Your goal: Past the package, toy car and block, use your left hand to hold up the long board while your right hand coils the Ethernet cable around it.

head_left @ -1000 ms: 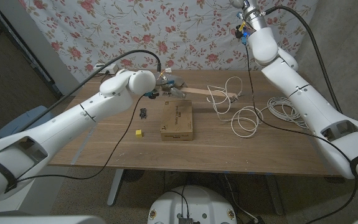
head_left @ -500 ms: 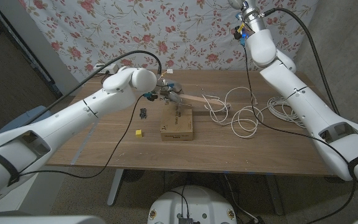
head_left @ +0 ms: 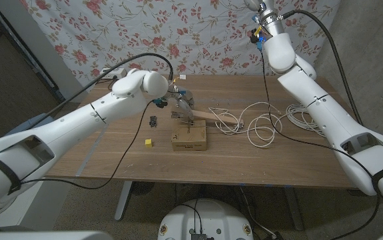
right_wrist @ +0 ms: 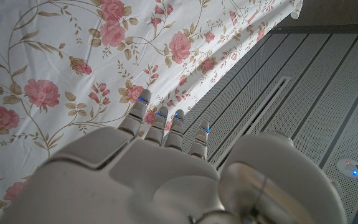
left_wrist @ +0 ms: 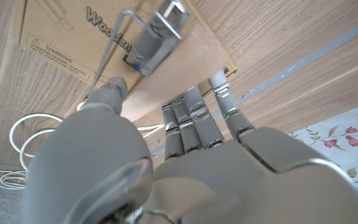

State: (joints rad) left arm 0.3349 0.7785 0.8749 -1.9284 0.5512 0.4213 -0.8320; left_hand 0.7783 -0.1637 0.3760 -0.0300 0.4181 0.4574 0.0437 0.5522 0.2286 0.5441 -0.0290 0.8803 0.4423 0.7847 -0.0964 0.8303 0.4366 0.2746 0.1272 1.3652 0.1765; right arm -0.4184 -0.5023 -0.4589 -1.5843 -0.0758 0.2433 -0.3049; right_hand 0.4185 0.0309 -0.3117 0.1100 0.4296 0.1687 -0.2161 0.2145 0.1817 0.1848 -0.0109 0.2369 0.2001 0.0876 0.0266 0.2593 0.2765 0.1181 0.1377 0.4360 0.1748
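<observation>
1. My left hand (head_left: 181, 101) loosely holds one end of the long board (head_left: 204, 115). In the left wrist view its fingers (left_wrist: 188, 124) lie fairly straight under the wood and the thumb lies near the upper edge, so the grasp looks partly open and loose.

2. From that hand the board runs out toward my right side, above the far edge of the package (head_left: 190, 135) and on into the Ethernet cable (head_left: 258, 123), which loops around and past its free end.

3. My right hand (right_wrist: 160, 155) is raised high against the floral curtain (head_left: 144, 33), well apart from the board. Its fingers are straight and slightly spread, holding nothing.

4. I judge the board to be light, stiff and smooth. Held at one end it will lever against my fingers, so I would keep the grip near that end and leave the middle free for coils.

5. The cable looks soft and springy. I expect its loops to slide on the bare wood and to tangle, so I would pick up a single strand close to the board.

6. Near my left hand, on the side away from the cable, sit the toy car (head_left: 153, 121) and, nearer me, the block (head_left: 148, 142).

7. Everything rests on the wooden table (head_left: 111, 157), which looks smooth. The curtain hangs behind it, and a dark doorway lies off to my left.
</observation>
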